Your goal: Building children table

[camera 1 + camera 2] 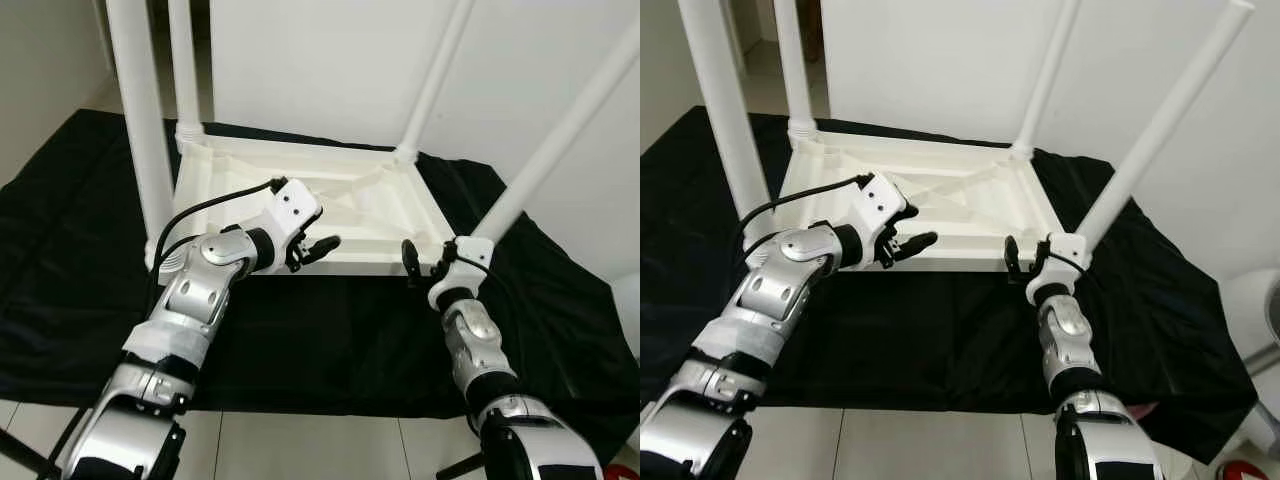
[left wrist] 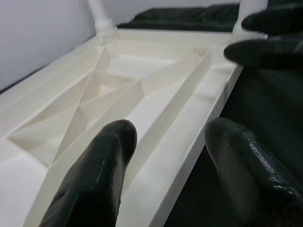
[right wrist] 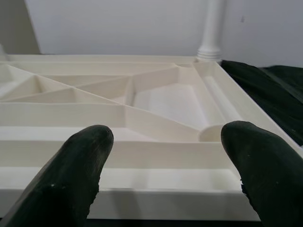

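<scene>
Black cloth [image 1: 330,340] covers pale tiled floor [image 1: 300,445]; white wall [image 1: 320,60] behind, perhaps panelled.

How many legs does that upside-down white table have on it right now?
4. One rises at each corner of the overturned tabletop: near left leg, far left leg, far right leg and near right leg, just above the right gripper.

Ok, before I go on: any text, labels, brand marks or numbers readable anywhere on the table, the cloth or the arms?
None. No readable text in any view.
The upturned white table, its legs and the black cloth are plain.
The left gripper and right gripper carry no legible marking; both have their fingers apart at the table's near edge.
</scene>
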